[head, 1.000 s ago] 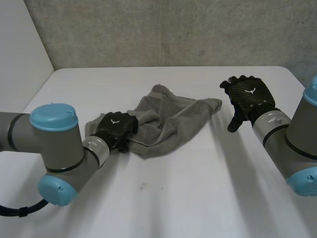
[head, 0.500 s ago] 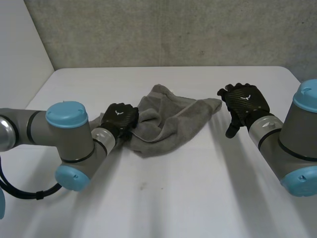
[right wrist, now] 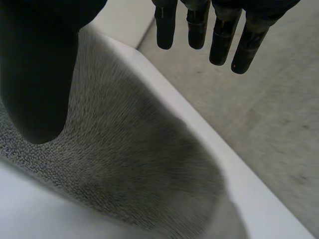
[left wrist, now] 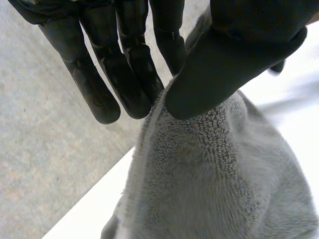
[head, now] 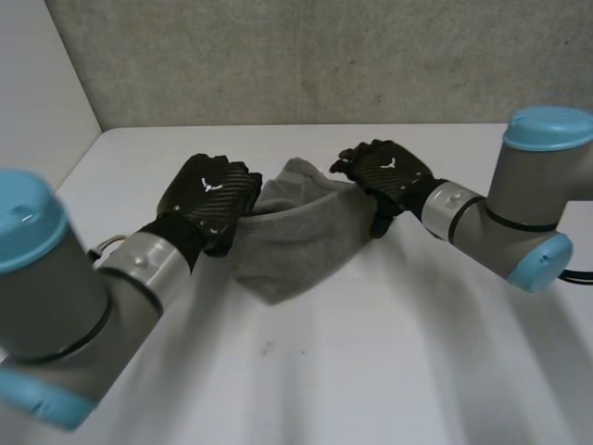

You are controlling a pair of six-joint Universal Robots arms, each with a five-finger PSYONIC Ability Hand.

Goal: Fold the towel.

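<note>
Towel: the grey towel [head: 296, 243] hangs in a slack sag between the two hands, its lower tip down at the white table [head: 389, 362].
Left hand: the left hand [head: 211, 197] is at the towel's upper left corner, above the table.
Left fingers: in the left wrist view the thumb presses the hemmed edge against the fingers [left wrist: 130, 74], pinching it. The cloth falls away below the fingertips.
Right hand: the right hand [head: 387, 172] is at the towel's upper right corner.
Right fingers: the fingers [right wrist: 199, 24] are straight, set wide from the thumb and clear of the cloth. The thumb lies against the pile.
Backdrop: a grey wall [head: 324, 56] stands behind the table.
</note>
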